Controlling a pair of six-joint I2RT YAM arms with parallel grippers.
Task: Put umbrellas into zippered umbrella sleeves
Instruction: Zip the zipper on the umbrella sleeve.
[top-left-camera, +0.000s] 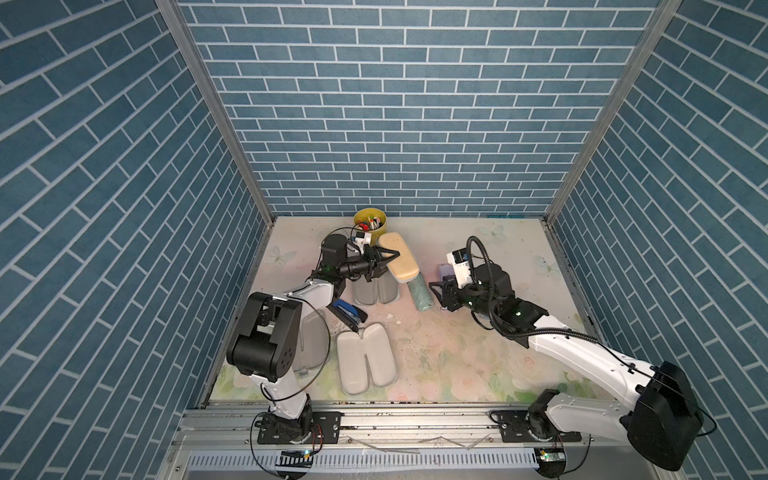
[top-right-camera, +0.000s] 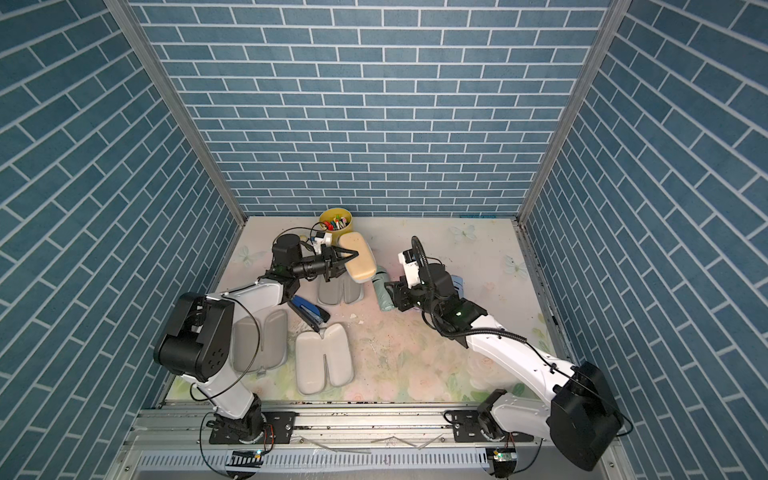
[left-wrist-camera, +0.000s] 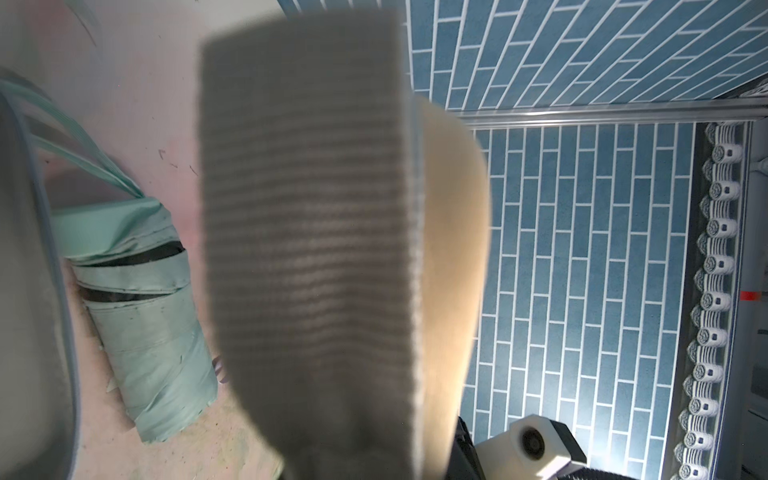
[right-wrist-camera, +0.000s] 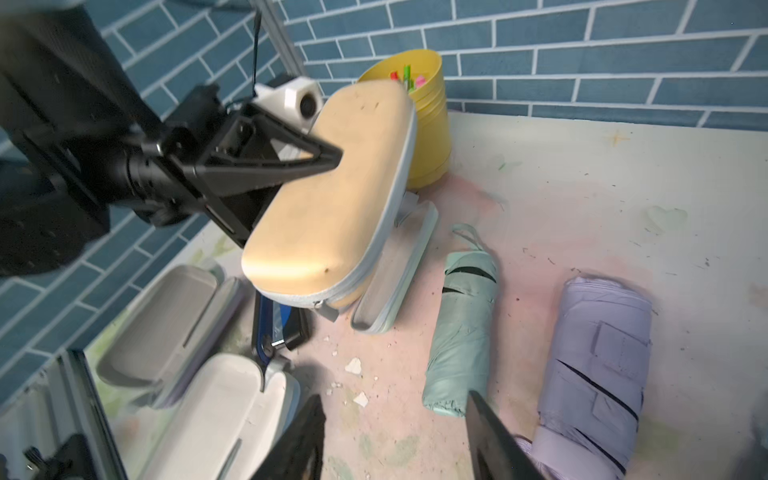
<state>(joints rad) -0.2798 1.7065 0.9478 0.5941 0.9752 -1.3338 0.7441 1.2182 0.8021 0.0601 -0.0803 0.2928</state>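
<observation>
My left gripper (top-left-camera: 384, 259) is shut on the cream-tan zippered sleeve (top-left-camera: 401, 257) (right-wrist-camera: 332, 199) and holds it tilted above the table at the back; its halves look closed together. Under it lies an open mint sleeve (top-left-camera: 376, 289). A light blue sleeve (top-left-camera: 365, 370) lies open near the front, and a lilac one (top-right-camera: 259, 340) lies open beside the left arm. The mint green umbrella (top-left-camera: 420, 296) (left-wrist-camera: 145, 332) lies on the table right of the cream sleeve. My right gripper (top-left-camera: 436, 296) (right-wrist-camera: 395, 399) stands open and empty just beside its near end. The lilac umbrella (right-wrist-camera: 598, 374) lies next to it.
A yellow cup of pens (top-left-camera: 370, 220) stands at the back wall behind the held sleeve. A dark blue stapler-like object (top-left-camera: 349, 311) lies between the open sleeves. Small white crumbs (right-wrist-camera: 355, 365) dot the flowery table (top-left-camera: 478, 365). Blue brick walls enclose three sides.
</observation>
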